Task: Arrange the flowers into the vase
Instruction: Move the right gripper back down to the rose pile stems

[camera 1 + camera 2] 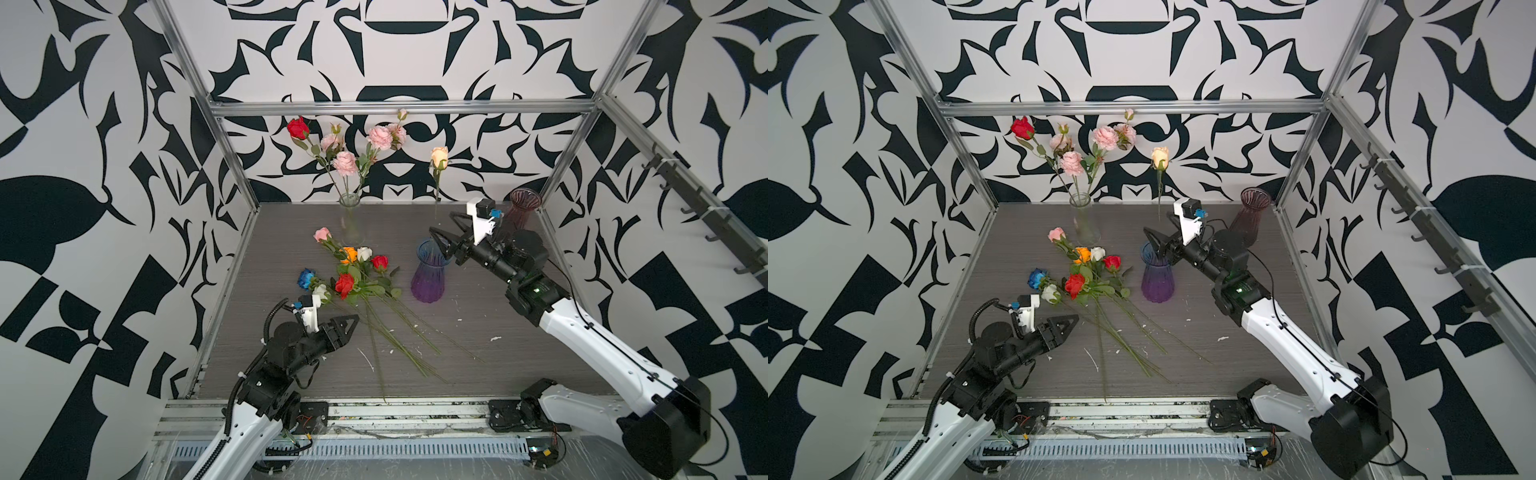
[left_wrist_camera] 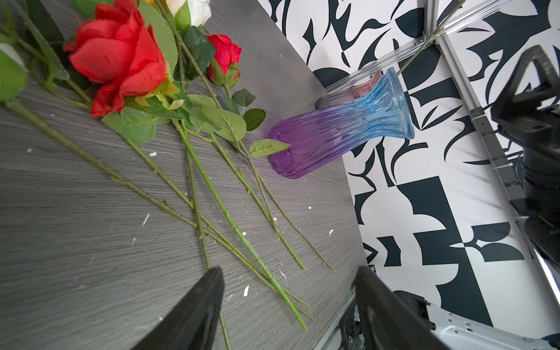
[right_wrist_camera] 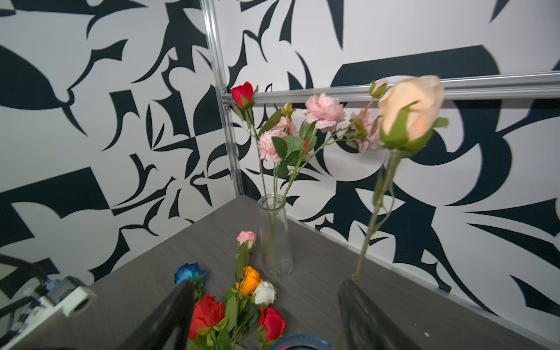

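Grey wood grain all across, speckled with white flecks (image 1: pixel 495 338). Hovering over the worktop (image 1: pixel 478 374) near its near-left corner with the left gripper (image 1: pixel 352 322), fingers (image 2: pixel 197 312) standing apart and clamping nothing, aiming across the cut stem ends. Passing next over the loose flowers (image 1: pixel 357 286), heaped left of the middle: blue rose (image 1: pixel 306 279) and white rose (image 1: pixel 321 292) nearest the left edge, the latter just beside the left wrist camera (image 1: pixel 308 312); big red rose (image 1: pixel 344 284), smaller red rose (image 1: pixel 380 262), orange rose (image 1: pixel 350 254), second white rose (image 1: pixel 364 252) and pink rose (image 1: pixel 322 234) farther in; stems crossing one another and fanning toward the near edge. Nearly meeting the purple foot of the blue-to-purple vase (image 1: pixel 430 274), right of the heap, with the tip of one leaf (image 2: pixel 269 147). Standing upright in that vase with the peach rose (image 1: pixel 439 157), stem rising out of the mouth. Poising the right gripper (image 1: pixel 441 222) over the vase mouth, fingers (image 3: pixel 363 318) spread apart, the stem running just beside one of them, contact impossible to tell. Hiding the lower part of the plum vase (image 1: pixel 524 199) at the far-right corner behind the right arm (image 1: pixel 490 257). Reaching the far edge at the clear glass vase (image 1: pixel 350 200), holding a tall red rose (image 1: pixel 298 127) and pink ruffled blooms (image 1: pixel 345 163).
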{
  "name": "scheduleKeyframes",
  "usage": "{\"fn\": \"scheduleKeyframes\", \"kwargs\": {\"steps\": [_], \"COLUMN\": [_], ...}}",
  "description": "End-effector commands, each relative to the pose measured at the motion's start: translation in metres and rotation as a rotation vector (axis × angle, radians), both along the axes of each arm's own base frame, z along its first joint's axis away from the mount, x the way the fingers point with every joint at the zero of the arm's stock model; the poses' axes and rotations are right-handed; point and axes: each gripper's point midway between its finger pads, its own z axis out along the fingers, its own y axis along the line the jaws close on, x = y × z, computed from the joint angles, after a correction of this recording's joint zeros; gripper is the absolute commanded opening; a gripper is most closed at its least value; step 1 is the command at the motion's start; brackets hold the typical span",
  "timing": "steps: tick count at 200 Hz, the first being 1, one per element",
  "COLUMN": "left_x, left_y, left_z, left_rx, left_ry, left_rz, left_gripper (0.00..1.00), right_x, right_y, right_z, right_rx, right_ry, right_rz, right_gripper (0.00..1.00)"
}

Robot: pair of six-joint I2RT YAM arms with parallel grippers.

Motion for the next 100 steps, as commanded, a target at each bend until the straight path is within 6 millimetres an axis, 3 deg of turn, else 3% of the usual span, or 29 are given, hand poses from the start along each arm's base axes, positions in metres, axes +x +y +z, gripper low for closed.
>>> {"fn": "scheduleKeyframes", "kwargs": {"steps": [1, 32, 100], "left_x": [-0.001, -0.002, -0.004], "left_y": [0.001, 0.003, 0.005], "left_z": [-0.009, -0.008, -0.006], "left_rx": [0.004, 0.001, 0.0], "left_ry": [0.016, 0.01, -0.001], "left_rz": [0.004, 0.009, 0.017], "left_gripper": [0.73, 0.73, 0.73], "right_x": [-0.036, -0.058, -0.04], "right_y": [0.035, 0.076, 0.125], "right_z": [-0.009, -0.04, -0.151], "right_rx": [-0.141, -0.28, -0.429], "right_ry": [-0.026, 0.089, 0.56], "right_rz": [0.098, 0.197, 0.214], "right_gripper": [0.77, 0.7, 0.55]}}
